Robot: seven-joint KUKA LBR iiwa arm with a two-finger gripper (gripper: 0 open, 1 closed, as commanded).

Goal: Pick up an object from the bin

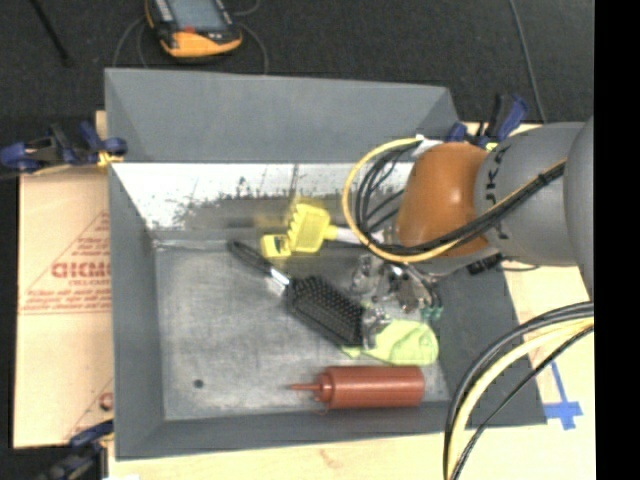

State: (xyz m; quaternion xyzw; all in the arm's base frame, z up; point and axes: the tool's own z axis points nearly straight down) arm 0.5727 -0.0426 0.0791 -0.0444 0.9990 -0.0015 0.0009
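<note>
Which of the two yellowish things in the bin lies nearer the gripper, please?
The pale yellow-green lump, just below the gripper in the view, beside the black brush. The bright yellow tool lies farther off, by the back wall.

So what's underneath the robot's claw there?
The gripper hangs over the right end of a black brush and the upper edge of a pale green soft thing. The gripper covers where they meet, so whether they touch is hidden.
</note>
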